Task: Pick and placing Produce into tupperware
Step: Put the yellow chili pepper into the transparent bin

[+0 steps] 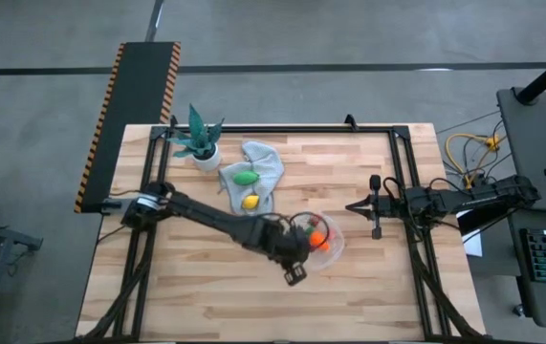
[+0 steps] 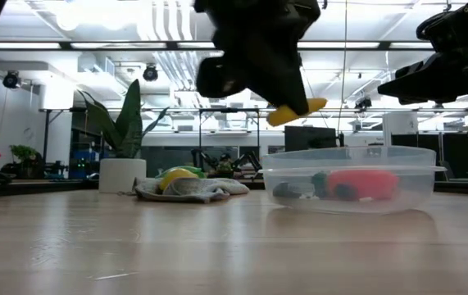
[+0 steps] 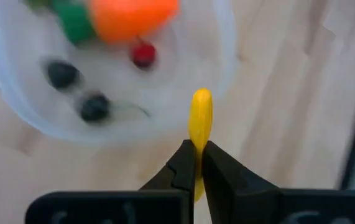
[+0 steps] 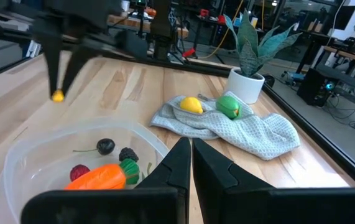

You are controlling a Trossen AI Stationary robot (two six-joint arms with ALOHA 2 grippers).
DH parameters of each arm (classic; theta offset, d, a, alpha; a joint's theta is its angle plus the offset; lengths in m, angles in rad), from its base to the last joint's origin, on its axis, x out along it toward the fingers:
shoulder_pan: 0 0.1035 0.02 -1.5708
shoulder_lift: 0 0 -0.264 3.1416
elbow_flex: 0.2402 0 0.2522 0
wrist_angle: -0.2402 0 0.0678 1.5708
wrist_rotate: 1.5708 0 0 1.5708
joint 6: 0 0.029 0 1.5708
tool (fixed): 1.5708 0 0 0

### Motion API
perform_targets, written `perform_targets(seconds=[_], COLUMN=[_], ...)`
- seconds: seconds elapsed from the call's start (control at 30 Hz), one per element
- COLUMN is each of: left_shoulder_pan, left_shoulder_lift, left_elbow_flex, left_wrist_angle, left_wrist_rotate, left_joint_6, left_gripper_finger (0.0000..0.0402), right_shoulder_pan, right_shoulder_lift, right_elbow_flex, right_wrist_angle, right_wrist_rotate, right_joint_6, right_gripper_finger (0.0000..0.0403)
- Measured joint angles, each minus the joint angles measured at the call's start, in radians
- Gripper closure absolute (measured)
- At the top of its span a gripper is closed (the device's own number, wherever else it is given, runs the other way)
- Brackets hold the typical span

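My left gripper [image 3: 197,163] hangs above the table beside the tupperware [image 3: 28,118], shut on a yellow-orange sliver [image 3: 201,118]. In the low view the sliver [image 2: 297,111] is in the air above the clear bowl's [image 2: 348,176] rim. Inside the bowl lie an orange carrot [image 4: 99,177] with a green top, a red berry [image 3: 143,55] and dark berries [image 4: 106,146]. A yellow lemon [image 1: 251,202] and a green piece [image 1: 245,178] rest on the grey cloth [image 1: 265,170]. My right gripper [image 4: 189,155] waits shut, to the right of the bowl. My left gripper pinches the yellow-orange sliver between its two fingertips [image 3: 183,165], coming from above and pointing down. The fingers are on one end of the sliver [image 3: 199,146]; the other end [image 3: 202,99] sticks out beyond them. The sliver is lifted clear of table and bowl.
A green potted plant in a white pot [image 1: 201,141] stands at the far left of the table, next to the cloth. The right arm [image 1: 464,199] reaches in from the right edge. Bare wood lies along the near side [image 1: 215,306].
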Motion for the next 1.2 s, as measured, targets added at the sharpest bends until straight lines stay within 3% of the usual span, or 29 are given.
perform_targets(seconds=[0.47,1.2], left_shoulder_pan=[0.140,0.154], left_shoulder_lift=[0.000,0.007], left_elbow_flex=[0.003,-0.141], left_wrist_angle=[0.086,0.275], left_wrist_rotate=[-0.023,-0.021], left_joint_6=[0.253,0.274], left_gripper_finger=[0.0401,0.0401], right_shoulder_pan=[0.000,0.000], right_shoulder_lift=[0.000,0.001], right_elbow_flex=[0.000,0.000], right_wrist_angle=[-0.004,-0.008], right_wrist_rotate=[0.000,0.000], right_joint_6=[0.000,0.000], right_gripper_finger=[0.0394,0.0394])
